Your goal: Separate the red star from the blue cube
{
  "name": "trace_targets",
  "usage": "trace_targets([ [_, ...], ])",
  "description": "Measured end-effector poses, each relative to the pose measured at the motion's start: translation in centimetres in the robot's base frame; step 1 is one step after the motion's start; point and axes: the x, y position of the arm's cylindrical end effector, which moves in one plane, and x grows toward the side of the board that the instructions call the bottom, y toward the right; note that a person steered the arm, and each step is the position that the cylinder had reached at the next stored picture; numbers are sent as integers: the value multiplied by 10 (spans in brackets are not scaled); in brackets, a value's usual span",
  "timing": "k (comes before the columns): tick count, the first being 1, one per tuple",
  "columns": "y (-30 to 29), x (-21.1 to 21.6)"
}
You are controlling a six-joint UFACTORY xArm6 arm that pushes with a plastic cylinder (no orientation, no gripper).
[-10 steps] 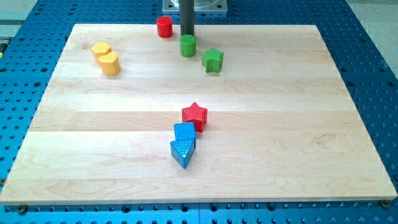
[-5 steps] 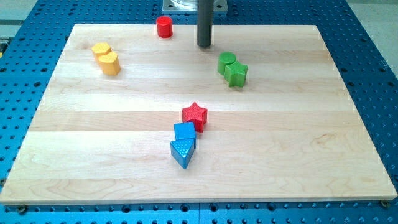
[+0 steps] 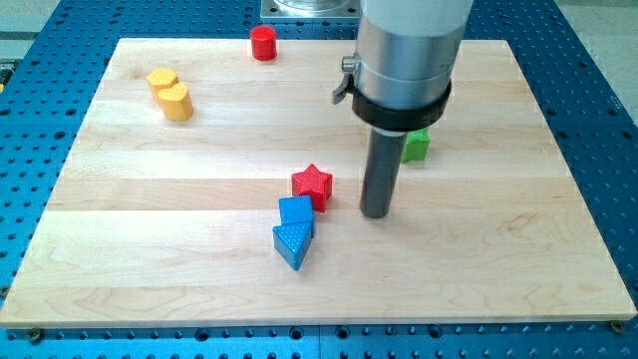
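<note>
The red star (image 3: 312,183) lies near the middle of the wooden board (image 3: 150,219). The blue cube (image 3: 296,210) touches it at its lower left. A blue triangular block (image 3: 292,242) touches the cube from below. My tip (image 3: 376,212) stands on the board just right of the red star and the blue cube, a small gap away from both. The arm's thick grey body fills the view's upper middle.
A red cylinder (image 3: 263,43) stands at the board's top edge. Two yellow blocks (image 3: 170,94) lie at the upper left. A green block (image 3: 418,146) shows partly behind the arm at the right; another green one may be hidden there.
My tip has moved from the board's top down to the middle, right of the red star. The green blocks were pushed right and are now mostly behind the arm.
</note>
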Motion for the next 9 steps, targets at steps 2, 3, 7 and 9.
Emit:
trace_targets([
  [2, -102, -42],
  [3, -126, 26],
  [7, -81, -152],
  [9, -136, -155],
])
